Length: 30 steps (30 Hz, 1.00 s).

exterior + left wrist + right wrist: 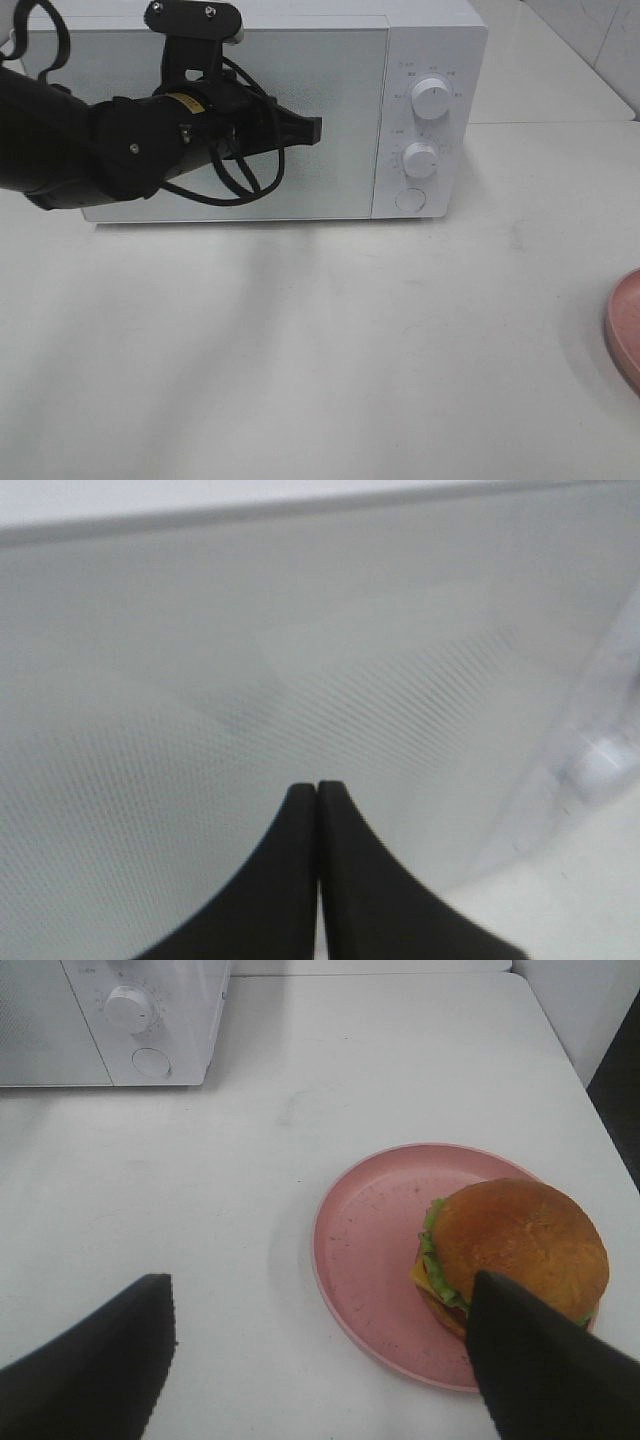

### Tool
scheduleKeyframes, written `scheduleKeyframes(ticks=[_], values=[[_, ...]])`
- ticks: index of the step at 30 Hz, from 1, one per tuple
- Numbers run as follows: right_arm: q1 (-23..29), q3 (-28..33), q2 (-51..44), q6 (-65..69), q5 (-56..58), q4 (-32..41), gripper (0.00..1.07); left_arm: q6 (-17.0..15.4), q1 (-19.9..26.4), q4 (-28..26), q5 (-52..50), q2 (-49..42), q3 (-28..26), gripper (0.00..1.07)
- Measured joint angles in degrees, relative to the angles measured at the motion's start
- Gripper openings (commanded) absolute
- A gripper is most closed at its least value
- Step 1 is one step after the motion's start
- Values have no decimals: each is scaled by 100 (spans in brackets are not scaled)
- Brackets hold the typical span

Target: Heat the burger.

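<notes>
The burger (pixel 520 1245), with a brown bun, green lettuce and yellow cheese, sits on one side of a pink plate (pixel 370 1250) on the white table. My right gripper (pixel 320 1290) hovers open above the plate's near edge, holding nothing; one finger (pixel 540 1360) covers part of the burger's side. The white microwave (pixel 430 40) stands at the back with its door (pixel 340 160) closed. My left gripper (pixel 315 128) is shut and empty, its tips (pixel 318 786) pressed together right in front of the mesh door. The exterior high view shows neither the burger nor the right gripper.
Two dials (pixel 430 98) (pixel 420 160) and a round button (pixel 410 199) are on the microwave's right panel. Only the plate's rim (pixel 625 330) shows at the right edge of the exterior high view. White tabletop (pixel 320 350) stretches in front of the microwave.
</notes>
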Motion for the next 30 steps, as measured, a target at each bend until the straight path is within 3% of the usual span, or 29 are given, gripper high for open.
scheduleKeyframes(ticks=[4, 5, 6, 7, 8, 9, 10, 11, 16, 22, 23, 24, 25, 27, 29, 30], values=[[0, 0, 0, 0, 0, 0, 75, 29, -138, 0, 470, -355, 390, 5], [0, 0, 0, 0, 0, 0, 75, 34, -183, 6, 934, -607, 653, 12], [0, 0, 0, 0, 0, 0, 75, 34, -189, 6, 1123, -705, 745, 35], [0, 0, 0, 0, 0, 0, 75, 34, -189, 6, 1123, -705, 745, 35], [0, 0, 0, 0, 0, 0, 75, 34, -189, 0, 1570, -934, 963, 52], [0, 0, 0, 0, 0, 0, 75, 34, -189, -11, 1730, -1026, 1043, 86], [0, 0, 0, 0, 0, 0, 75, 34, -189, -11, 1730, -1026, 1043, 86], [0, 0, 0, 0, 0, 0, 75, 34, -183, -46, 2068, -1243, 1215, 102], [0, 0, 0, 0, 0, 0, 75, 34, -178, 17, 2699, -1650, 1398, 100], [0, 0, 0, 0, 0, 0, 75, -23, -166, 653, 4154, -2235, 1404, 100], [0, 0, 0, 0, 0, 0, 75, -223, -109, 859, 4773, -2424, 1404, 100], [0, 0, 0, 0, 0, 0, 75, -223, -109, 859, 4773, -2424, 1404, 100], [0, 0, 0, 0, 0, 0, 75, -476, 52, 1054, 5329, -2567, 1409, 100], [0, 0, 0, 0, 0, 0, 75, -584, 160, 1157, 5563, -2618, 1409, 100], [0, 0, 0, 0, 0, 0, 75, -1014, 676, 1558, 6474, -2779, 1409, 100], [0, 0, 0, 0, 0, 0, 75, -1014, 676, 1558, 6474, -2779, 1409, 100]])
